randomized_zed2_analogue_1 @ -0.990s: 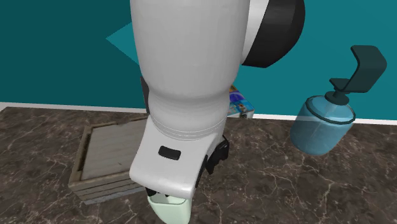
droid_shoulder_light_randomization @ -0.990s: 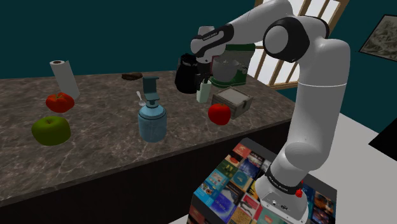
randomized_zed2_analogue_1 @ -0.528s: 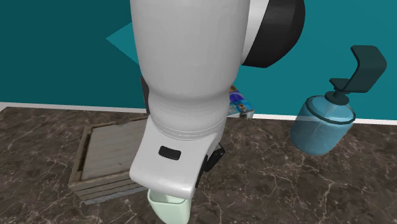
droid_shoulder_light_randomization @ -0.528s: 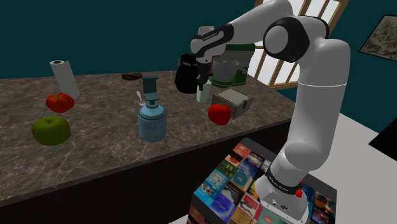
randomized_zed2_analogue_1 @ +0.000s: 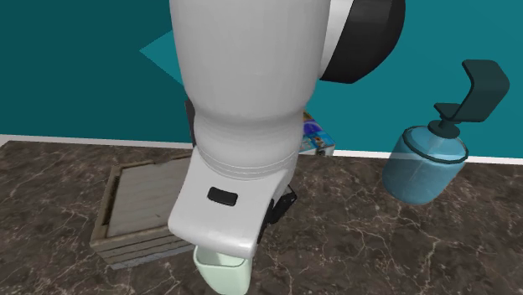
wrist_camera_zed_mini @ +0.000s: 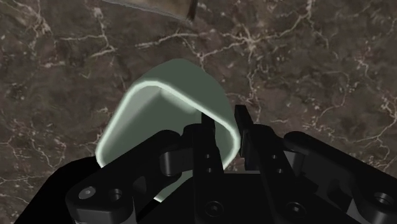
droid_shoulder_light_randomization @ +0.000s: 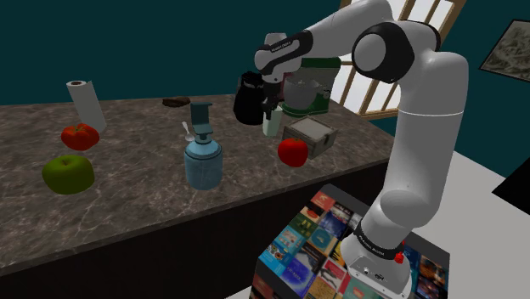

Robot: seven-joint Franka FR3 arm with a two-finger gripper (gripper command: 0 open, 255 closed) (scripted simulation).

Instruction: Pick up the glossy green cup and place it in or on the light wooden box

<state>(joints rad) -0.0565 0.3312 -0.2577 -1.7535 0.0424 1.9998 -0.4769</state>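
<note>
Fingers (wrist_camera_zed_mini: 208,143) closed on rim of pale green cup (wrist_camera_zed_mini: 172,89), still standing on marbled counter (wrist_camera_zed_mini: 318,76)

Exterior views opposed, both on cup (randomized_zed2_analogue_1: 220,272)

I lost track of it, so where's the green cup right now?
The pale green cup is clasped in the hand, toward the counter's right end in the shoulder view, between the black jug and the wooden box.
</note>
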